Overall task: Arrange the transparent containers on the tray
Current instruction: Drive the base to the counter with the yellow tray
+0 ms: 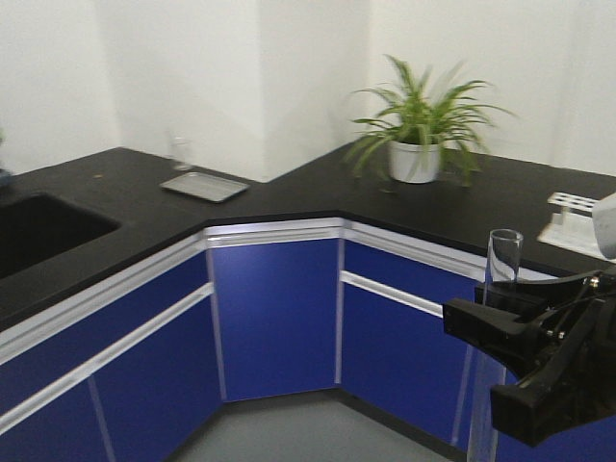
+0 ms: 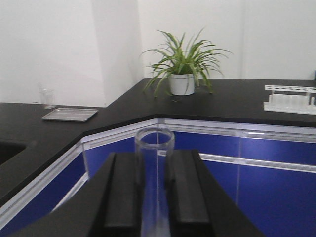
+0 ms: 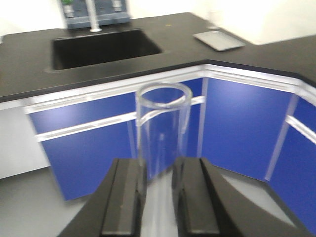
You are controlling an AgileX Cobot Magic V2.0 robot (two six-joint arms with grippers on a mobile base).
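Each gripper holds one transparent container. In the left wrist view my left gripper (image 2: 154, 159) is shut on a clear glass tube (image 2: 155, 143) that stands upright between the black fingers (image 2: 122, 192). My right gripper (image 3: 159, 167) is shut on a second clear tube (image 3: 163, 121). The front view shows this right gripper (image 1: 484, 322) at the lower right with its tube (image 1: 504, 255) upright, off the counter in front of the blue cabinets. A flat grey tray (image 1: 204, 186) lies on the black counter's back left part, far from both grippers; it also shows as the tray (image 2: 70, 114) and the tray (image 3: 218, 40).
A small clear glass (image 1: 180, 152) stands just behind the tray. A potted plant (image 1: 416, 144) sits in the counter's corner. A white holed rack (image 1: 575, 219) is at the far right. A sunken black sink (image 3: 101, 47) with a faucet (image 3: 91, 15) lies left.
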